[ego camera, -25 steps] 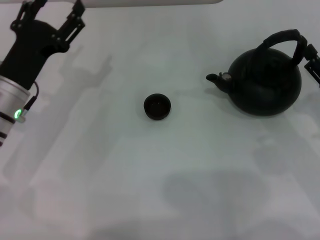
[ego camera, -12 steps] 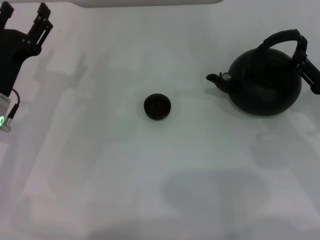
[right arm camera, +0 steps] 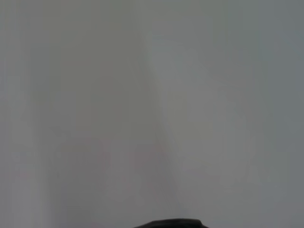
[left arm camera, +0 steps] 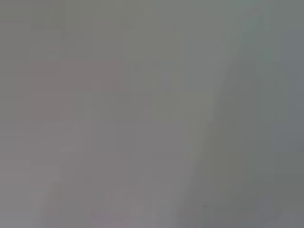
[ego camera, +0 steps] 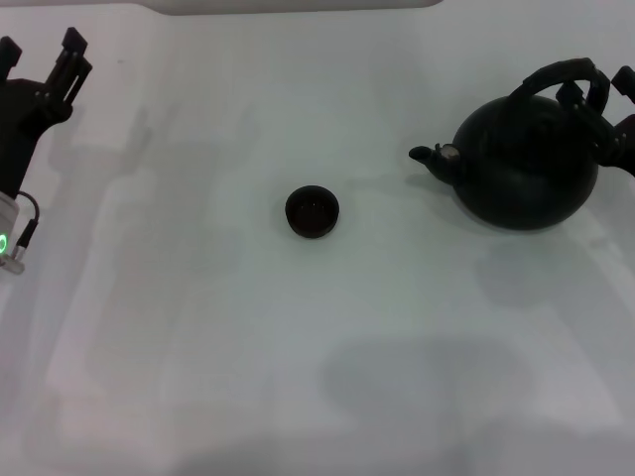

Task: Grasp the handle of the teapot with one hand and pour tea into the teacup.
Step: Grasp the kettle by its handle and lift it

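Observation:
The round black teapot stands at the right of the white table, spout pointing left toward the teacup, a small dark cup at mid-table. The arched black handle rises over the pot. My right gripper is at the handle's right end, open, with a finger on each side of it and a gap still showing. At the far left my left gripper is open and holds nothing. A dark curved edge shows in the right wrist view; what it is I cannot tell.
The white table fills the head view. Its far edge runs along the top. Only a plain grey surface shows in the left wrist view.
The left arm has drawn back toward the left edge. The right gripper has moved in from the right edge until its fingers straddle the handle's right end. Teapot and teacup have not moved.

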You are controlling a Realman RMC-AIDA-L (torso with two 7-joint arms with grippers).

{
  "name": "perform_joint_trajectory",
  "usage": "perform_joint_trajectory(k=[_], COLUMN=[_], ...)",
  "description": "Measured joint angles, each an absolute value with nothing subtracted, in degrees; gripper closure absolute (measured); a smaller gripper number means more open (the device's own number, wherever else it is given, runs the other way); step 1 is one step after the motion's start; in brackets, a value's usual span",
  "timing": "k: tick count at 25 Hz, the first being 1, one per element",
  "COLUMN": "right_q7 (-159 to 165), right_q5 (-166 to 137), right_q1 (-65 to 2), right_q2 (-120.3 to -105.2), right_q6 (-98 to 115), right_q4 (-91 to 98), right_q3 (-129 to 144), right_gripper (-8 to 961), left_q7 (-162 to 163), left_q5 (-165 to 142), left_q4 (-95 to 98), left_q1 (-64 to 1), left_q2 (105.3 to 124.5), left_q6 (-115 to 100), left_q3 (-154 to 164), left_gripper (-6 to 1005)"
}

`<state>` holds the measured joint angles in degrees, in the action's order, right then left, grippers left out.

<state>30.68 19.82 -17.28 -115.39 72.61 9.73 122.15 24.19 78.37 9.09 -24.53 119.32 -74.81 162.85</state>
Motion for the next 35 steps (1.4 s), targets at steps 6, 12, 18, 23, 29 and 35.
perform_joint_trajectory(k=[6, 12, 18, 23, 29, 35], right_q7=[30.7, 30.8, 31.0, 31.1, 31.2, 30.9], right_q5=[20.0, 19.9, 19.8, 19.9, 19.8, 19.2], right_q1=[-17.7, -17.9, -17.9, -17.9, -17.5, -17.9], right_q2=[-115.40, -115.40, -115.40, -115.40, -115.34, -115.31], right_q6=[71.7, 69.1, 68.5, 68.5, 69.9, 74.5], right_q4=[9.8, 9.8, 9.8, 9.7, 10.7, 11.1], right_q3=[122.0, 122.0, 122.0, 122.0, 122.1, 122.6], right_gripper=[211, 236, 433, 696, 769, 791], left_q7=[24.2, 24.3, 24.3, 24.3, 24.3, 24.3], left_q5=[78.4, 78.4, 78.4, 78.4, 78.4, 78.3], left_q4=[9.2, 9.2, 9.2, 9.2, 9.1, 9.2], left_q1=[-24.4, -24.4, -24.4, -24.4, -24.4, -24.4], left_q2=[119.21, 119.24, 119.19, 119.18, 119.18, 119.26], left_q6=[-74.8, -74.8, -74.8, -74.8, -74.8, -74.8], left_q3=[162.9, 162.9, 162.9, 162.9, 162.9, 162.9], left_gripper=[121, 121, 121, 121, 122, 123])
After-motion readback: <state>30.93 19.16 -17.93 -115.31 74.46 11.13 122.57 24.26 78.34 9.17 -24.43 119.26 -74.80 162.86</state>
